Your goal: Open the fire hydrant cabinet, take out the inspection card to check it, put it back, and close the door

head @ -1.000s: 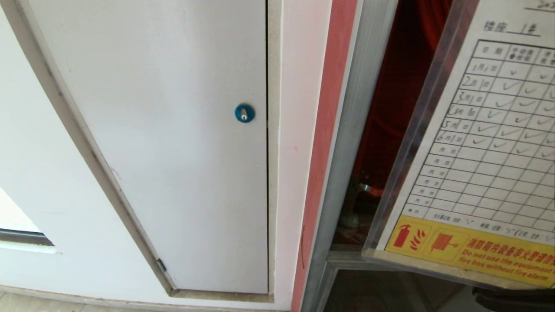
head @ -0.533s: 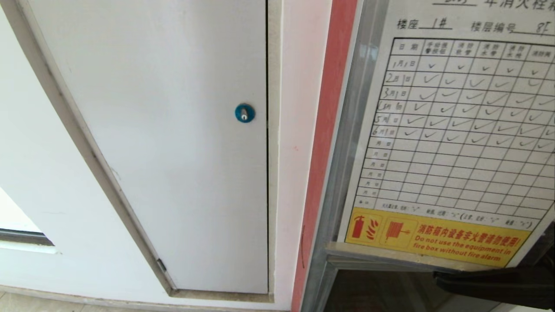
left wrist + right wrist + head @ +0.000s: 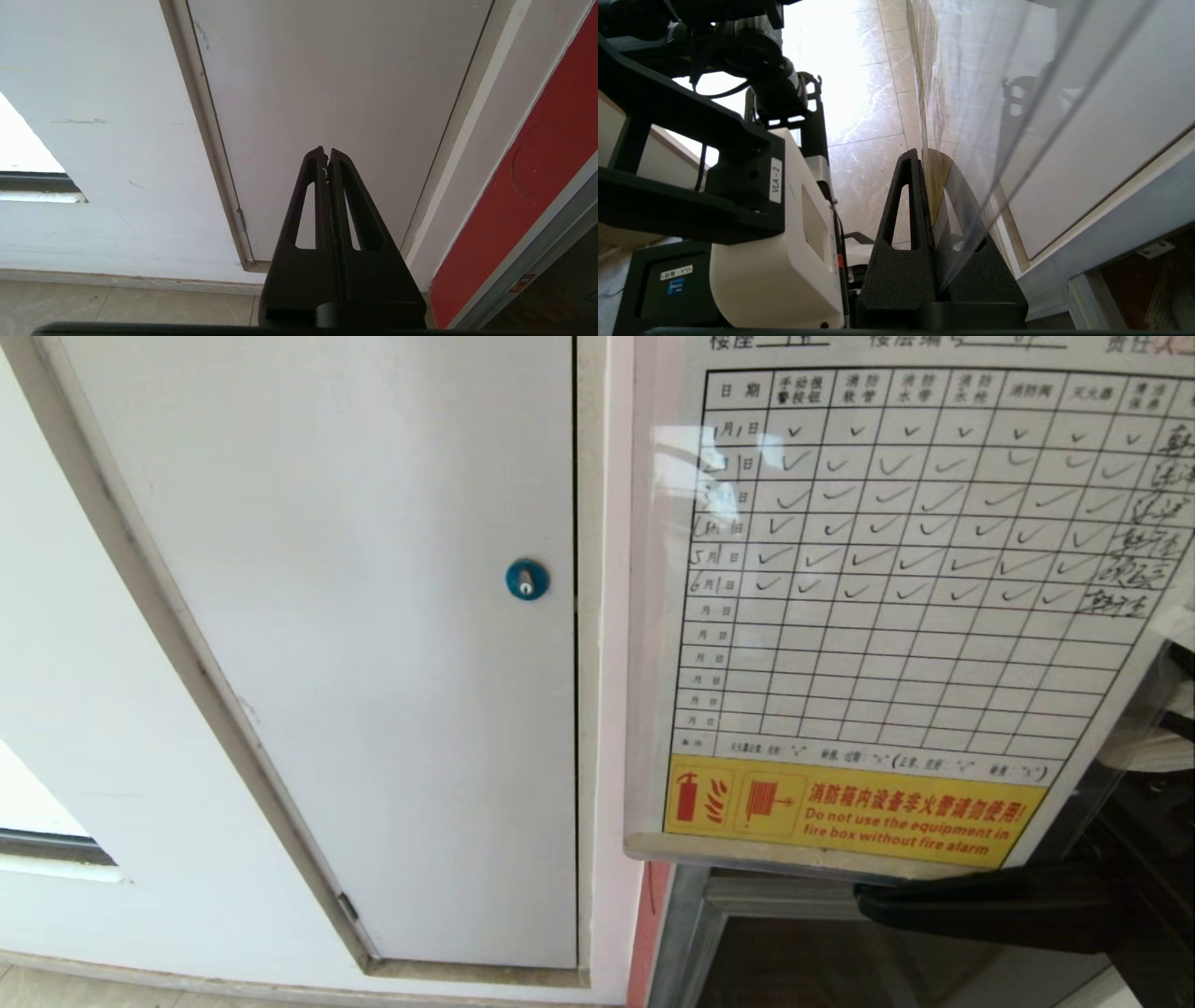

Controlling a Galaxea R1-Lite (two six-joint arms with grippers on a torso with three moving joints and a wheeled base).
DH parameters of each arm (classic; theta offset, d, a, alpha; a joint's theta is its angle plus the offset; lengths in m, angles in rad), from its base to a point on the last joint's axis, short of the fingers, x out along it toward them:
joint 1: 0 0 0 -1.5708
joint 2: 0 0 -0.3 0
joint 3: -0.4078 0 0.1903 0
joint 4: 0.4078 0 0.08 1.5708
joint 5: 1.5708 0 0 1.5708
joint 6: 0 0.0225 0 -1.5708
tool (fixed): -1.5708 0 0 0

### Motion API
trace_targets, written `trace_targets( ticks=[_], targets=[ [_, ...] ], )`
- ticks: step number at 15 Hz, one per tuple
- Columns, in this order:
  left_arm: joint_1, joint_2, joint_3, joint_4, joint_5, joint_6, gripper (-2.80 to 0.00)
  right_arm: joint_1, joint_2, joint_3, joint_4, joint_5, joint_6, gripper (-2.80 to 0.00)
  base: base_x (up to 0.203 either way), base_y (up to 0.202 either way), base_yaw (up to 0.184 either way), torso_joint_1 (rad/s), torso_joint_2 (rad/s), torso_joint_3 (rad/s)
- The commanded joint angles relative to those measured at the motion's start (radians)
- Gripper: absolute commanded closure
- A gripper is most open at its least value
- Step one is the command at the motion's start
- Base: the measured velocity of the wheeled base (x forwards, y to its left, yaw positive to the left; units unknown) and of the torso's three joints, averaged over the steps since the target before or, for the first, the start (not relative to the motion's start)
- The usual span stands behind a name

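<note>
Head view: my right tool (image 3: pixel 873 899) pinches the inspection card (image 3: pixel 896 616), filling right frame for checking; next, return it.

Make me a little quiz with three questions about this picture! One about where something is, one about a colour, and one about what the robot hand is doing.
1. Where is the round lock compared with the inspection card in the head view?
A. To its left, on the white panel
B. Above it
C. Stuck on the card

2. What colour is the band with the fire pictures along the card's bottom?
A. Green
B. Yellow
C. Purple

3. What is the right hand doing?
A. Hanging open, holding nothing
B. Pinching the card's bottom edge
C. Pressing the lock

Answers:
1. A, the blue lock sits on the white panel left of the card.
2. B, the band is yellow with red icons and red writing.
3. B, the right wrist view shows the fingers shut on the card's clear sleeve. The left hand is shut on nothing, low before the white panel.
</note>
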Motion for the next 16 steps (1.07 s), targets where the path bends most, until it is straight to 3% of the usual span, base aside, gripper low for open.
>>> trace_targets(
  ticks=[1,16],
  targets=[
    [0.000,0.001,0.020,-0.001,0.001,0.000,0.00,0.014,0.036,-0.023,0.001,0.003,-0.002,0.00,0.000,0.000,0.000,0.000,0.00,0.000],
    [0.000,0.000,0.020,-0.001,0.000,0.000,0.00,0.090,0.158,-0.152,-0.006,0.001,0.000,0.00,0.000,0.000,0.000,0.000,0.00,0.000]
  ],
)
